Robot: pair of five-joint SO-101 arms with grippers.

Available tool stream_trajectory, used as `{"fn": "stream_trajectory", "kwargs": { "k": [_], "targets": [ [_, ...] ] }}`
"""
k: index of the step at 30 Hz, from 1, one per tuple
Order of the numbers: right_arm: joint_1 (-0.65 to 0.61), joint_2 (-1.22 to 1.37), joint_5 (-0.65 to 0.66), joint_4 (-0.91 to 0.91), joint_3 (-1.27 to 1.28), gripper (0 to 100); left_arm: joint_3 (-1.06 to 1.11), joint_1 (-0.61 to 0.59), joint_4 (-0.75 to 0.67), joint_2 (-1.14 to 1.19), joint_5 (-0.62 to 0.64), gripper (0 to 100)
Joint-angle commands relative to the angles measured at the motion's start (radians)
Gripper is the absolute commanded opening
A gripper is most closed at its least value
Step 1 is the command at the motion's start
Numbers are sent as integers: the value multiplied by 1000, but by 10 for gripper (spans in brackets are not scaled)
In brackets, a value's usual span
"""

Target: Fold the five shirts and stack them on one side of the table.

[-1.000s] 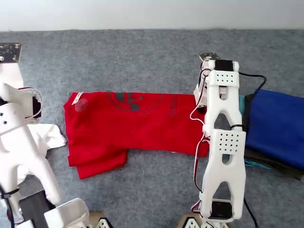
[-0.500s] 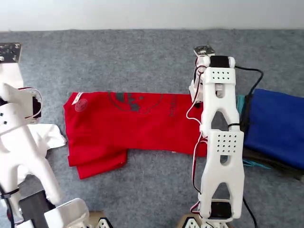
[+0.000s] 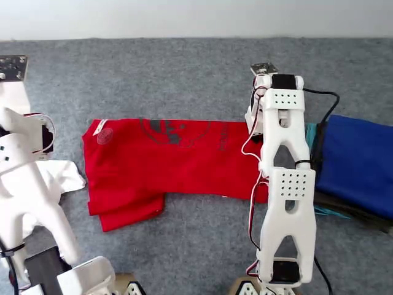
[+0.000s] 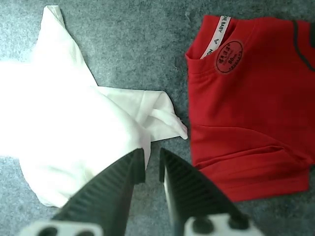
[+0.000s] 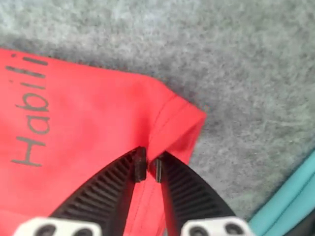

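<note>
Jaws of the right gripper (image 5: 147, 167) are clamped on a raised fold at the far right corner of the red shirt (image 3: 172, 163), which lies spread mid-desk (image 3: 184, 67). Left gripper (image 4: 151, 164) jaws are barely parted and empty over the white shirt (image 4: 74, 137) near the left edge.

Robotics test bench: grey felt-covered table (image 3: 184, 67), plain white wall (image 3: 184, 18) behind, white printed left arm (image 3: 24, 184) and right arm (image 3: 287, 203) with exposed wiring (image 3: 251, 212).
</note>
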Motion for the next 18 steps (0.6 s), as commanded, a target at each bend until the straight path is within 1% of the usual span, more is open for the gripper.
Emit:
{"fn": "stream_trajectory", "kwargs": {
  "k": [1,5,9,13,18],
  "targets": [
    [33,-15,-6,-33,-11,40,-2,-2,20,-35,-9,58],
    [48,-18,0,-48,-11,38,-1,-2,20,-35,-9,58],
    [47,-25,55,-82,-14,9,35,-2,20,-37,-9,58],
    [48,-16,58,-99,-89,10,81,0,18,-41,-11,58],
    [47,-13,58,-110,-153,10,81,3,18,-43,-11,58]
  ]
}}
